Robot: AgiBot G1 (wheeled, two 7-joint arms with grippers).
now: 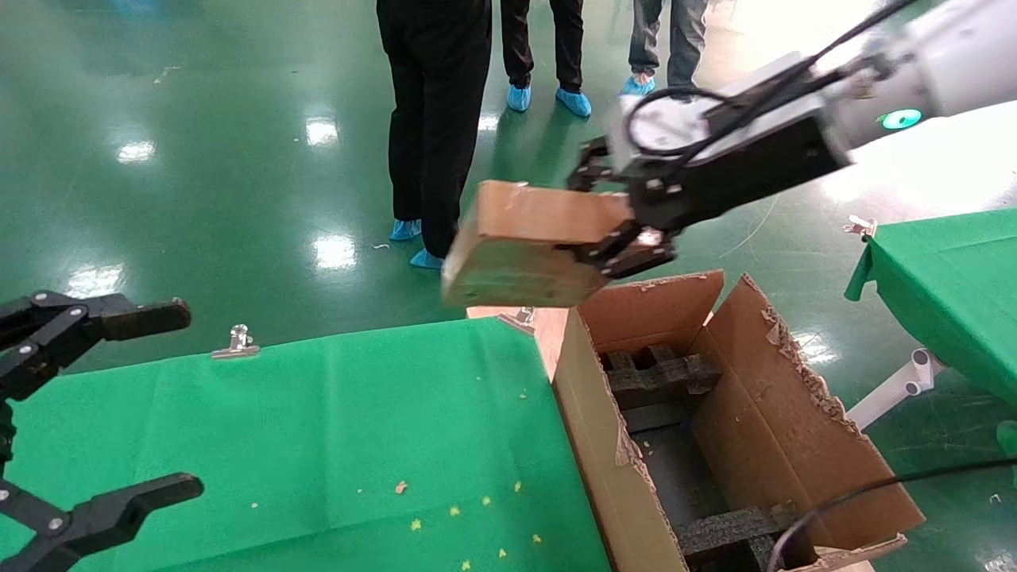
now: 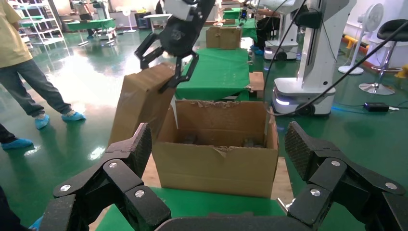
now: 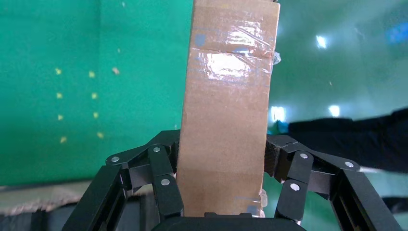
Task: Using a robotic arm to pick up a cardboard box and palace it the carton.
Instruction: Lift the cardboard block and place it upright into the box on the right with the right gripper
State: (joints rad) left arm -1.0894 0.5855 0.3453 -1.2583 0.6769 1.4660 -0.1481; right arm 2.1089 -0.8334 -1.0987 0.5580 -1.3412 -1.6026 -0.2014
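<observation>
My right gripper point(image 1: 616, 214), on the white arm with the green ring light point(image 1: 902, 119), is shut on the small taped cardboard box point(image 1: 524, 246). It holds the box in the air past the far left corner of the large carton point(image 1: 739, 445). The right wrist view shows the box point(image 3: 226, 110) clamped between the fingers point(image 3: 163, 178). The left wrist view shows the box point(image 2: 142, 101) hanging beside the carton point(image 2: 216, 163). The carton stands open, with ragged flaps and black foam inserts point(image 1: 659, 377). My left gripper point(image 1: 111, 413) is open and empty over the green table's left end.
A green-clothed table point(image 1: 318, 445) lies left of the carton, with small crumbs and a metal clip point(image 1: 237, 342). Another green table point(image 1: 953, 286) stands at right. Several people point(image 1: 437, 119) stand on the green floor beyond. A black cable point(image 1: 874, 485) crosses the carton's near corner.
</observation>
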